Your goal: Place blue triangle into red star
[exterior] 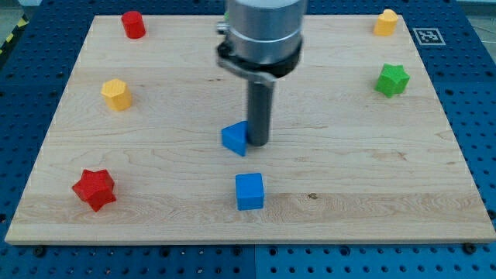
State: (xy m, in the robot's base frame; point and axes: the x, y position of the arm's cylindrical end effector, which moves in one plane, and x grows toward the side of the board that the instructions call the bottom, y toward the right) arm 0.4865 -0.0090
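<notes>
My tip is a bare rod, no jaws to open or close, touching the blue triangle on its right, mid-board. Triangle small, solid blue, wedge-shaped. Red star sits well apart, near left; blue cube just nearer.

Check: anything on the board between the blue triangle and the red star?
Nothing. In the camera view, only bare wood separates the blue triangle from the red star. My tip sits against the triangle's right side.
</notes>
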